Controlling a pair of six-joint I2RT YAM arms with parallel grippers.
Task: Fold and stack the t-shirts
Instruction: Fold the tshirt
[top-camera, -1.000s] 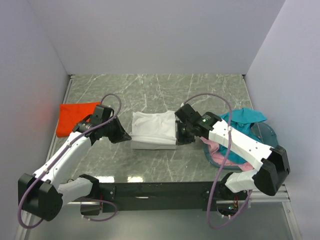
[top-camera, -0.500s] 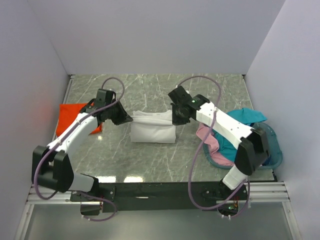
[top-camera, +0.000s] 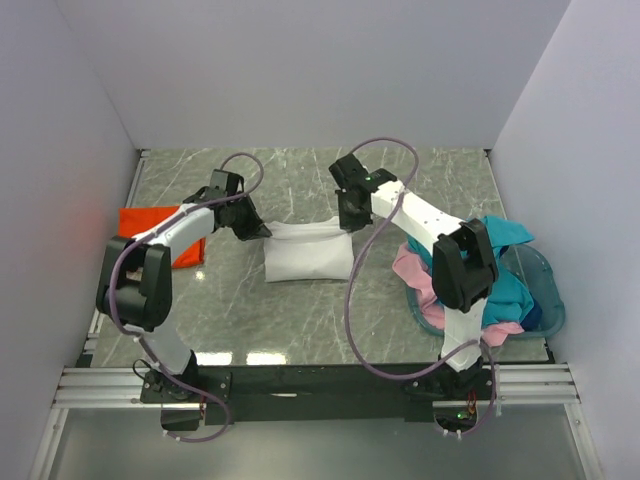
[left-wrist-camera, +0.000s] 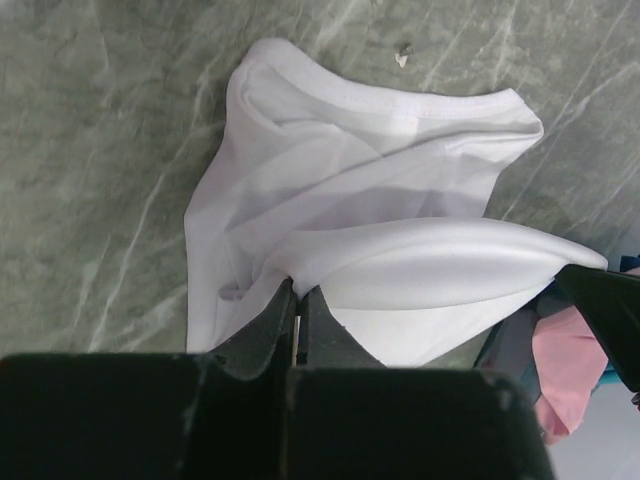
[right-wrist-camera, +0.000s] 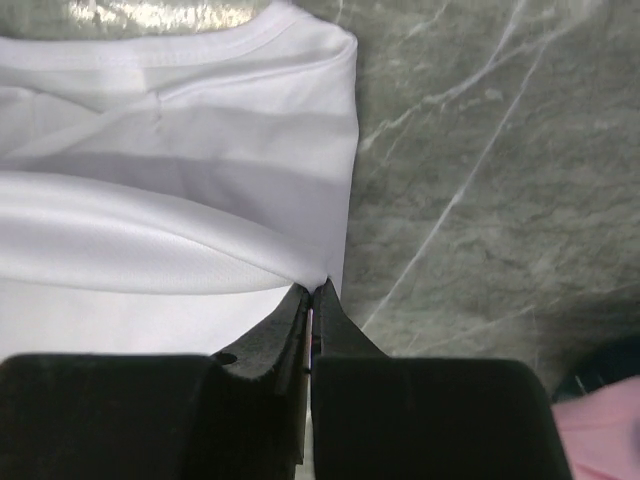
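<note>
A white t-shirt (top-camera: 305, 256) lies partly folded at the middle of the marble table, its near edge lifted and stretched between both grippers. My left gripper (top-camera: 266, 232) is shut on its left corner, and the pinched cloth (left-wrist-camera: 298, 272) rises from the fingertips in the left wrist view. My right gripper (top-camera: 345, 226) is shut on the right corner (right-wrist-camera: 318, 277). The collar (left-wrist-camera: 400, 95) lies flat on the table. An orange t-shirt (top-camera: 152, 226) lies folded at the left. Pink (top-camera: 418, 274) and teal (top-camera: 500, 270) t-shirts hang out of the basket on the right.
A translucent teal basket (top-camera: 545, 300) sits at the table's right edge behind the right arm. White walls close in the table at the left, back and right. Bare marble (top-camera: 300, 180) stretches beyond the white shirt.
Both grippers have carried the white shirt's near edge away toward the back of the table, folding it over itself. Both arms now reach farther out.
</note>
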